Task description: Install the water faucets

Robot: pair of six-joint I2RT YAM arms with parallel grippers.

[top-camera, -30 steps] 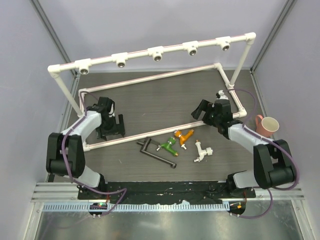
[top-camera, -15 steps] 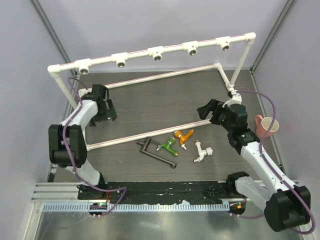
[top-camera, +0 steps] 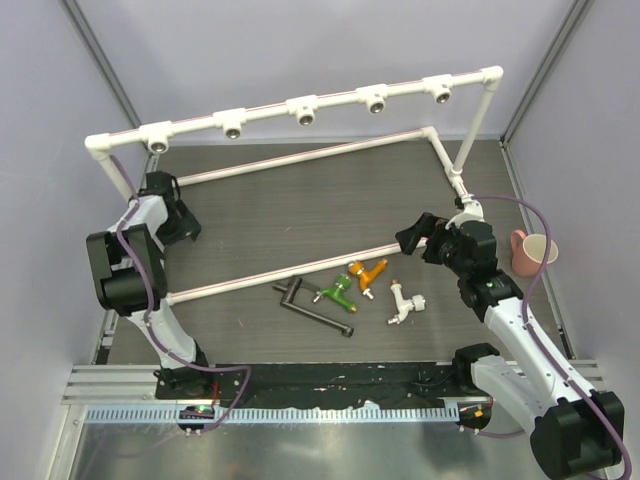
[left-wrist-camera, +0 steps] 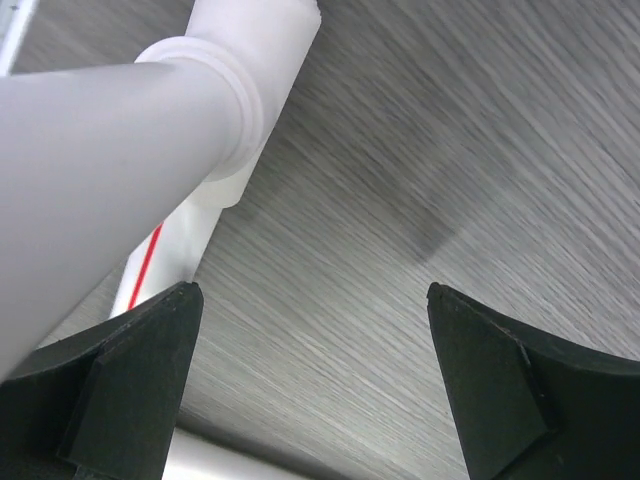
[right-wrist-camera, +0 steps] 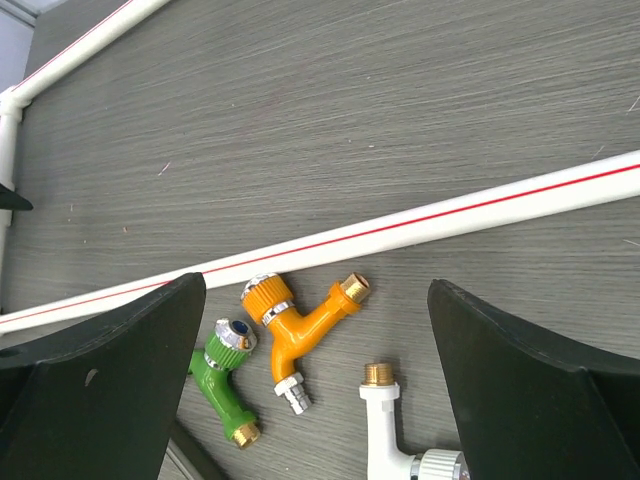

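So the dark wood-grain table point(top-camera: 300, 215) is mostly boxed in by the white pipe frame point(top-camera: 340, 100). Its low rails run round the far, left and right sides, and one slants across the middle, so the widest open patch is inside that loop. There's only a narrower strip between the slanted rail and the near edge. The left fingers point(left-wrist-camera: 130, 380) sit spread wide right at the frame's left upright, holding nothing. In the left wrist view a blurry pipe joint crowds the left side. The right fingers point(right-wrist-camera: 520, 390) are wide apart too and empty, hanging over the slanted rail near its right end. A pink cup point(top-camera: 535, 252) sits by the right wall. The faucets all lie loose in the near strip: black faucet point(top-camera: 315, 305), green faucet point(right-wrist-camera: 228, 385), orange faucet point(right-wrist-camera: 300, 325) just beside the rail, and white faucet point(right-wrist-camera: 385, 430). In the right wrist view the white one is cut off at the bottom and I can't really make out the black one.
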